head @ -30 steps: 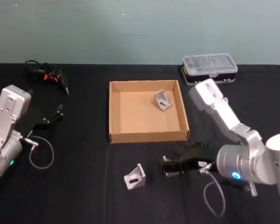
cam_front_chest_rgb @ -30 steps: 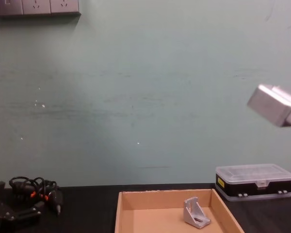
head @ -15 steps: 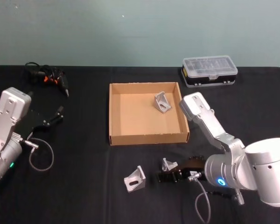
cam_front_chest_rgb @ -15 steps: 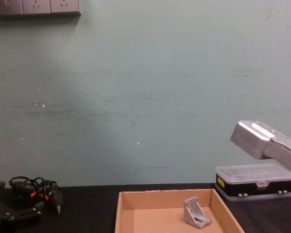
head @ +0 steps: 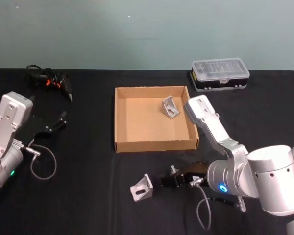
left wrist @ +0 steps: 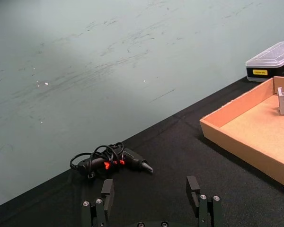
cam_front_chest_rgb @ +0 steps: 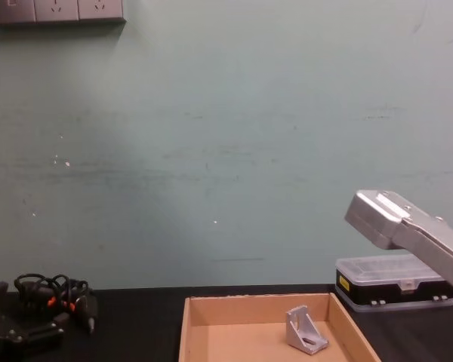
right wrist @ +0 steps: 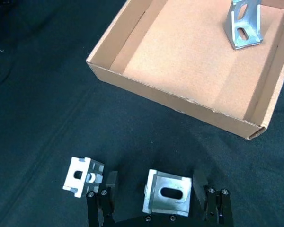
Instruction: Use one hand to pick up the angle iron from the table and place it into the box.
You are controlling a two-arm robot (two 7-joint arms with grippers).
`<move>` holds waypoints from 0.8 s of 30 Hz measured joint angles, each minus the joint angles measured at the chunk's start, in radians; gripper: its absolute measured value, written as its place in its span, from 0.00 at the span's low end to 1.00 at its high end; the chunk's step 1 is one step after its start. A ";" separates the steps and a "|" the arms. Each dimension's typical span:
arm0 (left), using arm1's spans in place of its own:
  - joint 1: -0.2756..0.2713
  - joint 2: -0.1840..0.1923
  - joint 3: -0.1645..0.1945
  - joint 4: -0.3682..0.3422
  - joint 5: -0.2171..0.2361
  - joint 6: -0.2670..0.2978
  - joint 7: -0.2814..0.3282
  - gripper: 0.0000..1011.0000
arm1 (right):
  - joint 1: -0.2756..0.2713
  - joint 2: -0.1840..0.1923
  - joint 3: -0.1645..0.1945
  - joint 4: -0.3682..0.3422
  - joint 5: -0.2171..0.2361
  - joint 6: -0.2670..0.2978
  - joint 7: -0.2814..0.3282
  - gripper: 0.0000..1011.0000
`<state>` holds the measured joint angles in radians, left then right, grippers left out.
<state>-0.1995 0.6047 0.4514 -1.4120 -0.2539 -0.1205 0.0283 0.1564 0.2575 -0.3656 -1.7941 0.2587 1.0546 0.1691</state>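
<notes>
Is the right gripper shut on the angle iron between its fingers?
No, the right gripper is open, its fingers spread wider than the angle iron lying between them.

**Head view:** high, facing forward and down. It takes in the whole table (head: 88,205), with the box (head: 142,122) central, the plastic case (head: 220,73) at its 1 o'clock and the cabled tool (head: 51,81) at its 10 o'clock.

**Chest view:** low, facing the wall (cam_front_chest_rgb: 211,151) across the table's far part.

**Left wrist view:** near the tabletop, facing the same wall.

**Right wrist view:** close, looking down on the box's near wall, with the centre angle iron (right wrist: 168,194) and the side angle iron (right wrist: 83,176) at its 6 o'clock.

All four views share the boxed angle iron (right wrist: 244,23).
</notes>
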 joint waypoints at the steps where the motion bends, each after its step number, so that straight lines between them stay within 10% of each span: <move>1: 0.000 0.000 0.000 0.000 0.000 0.000 0.000 0.99 | 0.000 -0.002 0.000 0.001 -0.001 -0.002 0.000 0.99; 10: 0.000 0.000 0.000 0.000 0.000 0.000 0.000 0.99 | 0.000 0.001 -0.001 0.000 0.000 -0.001 0.000 0.98; 24: 0.000 0.000 0.000 0.000 0.000 0.000 0.000 0.99 | -0.001 0.004 -0.001 -0.003 0.001 0.001 0.001 0.60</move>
<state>-0.1995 0.6047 0.4514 -1.4120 -0.2539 -0.1205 0.0283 0.1556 0.2611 -0.3669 -1.7970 0.2601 1.0554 0.1706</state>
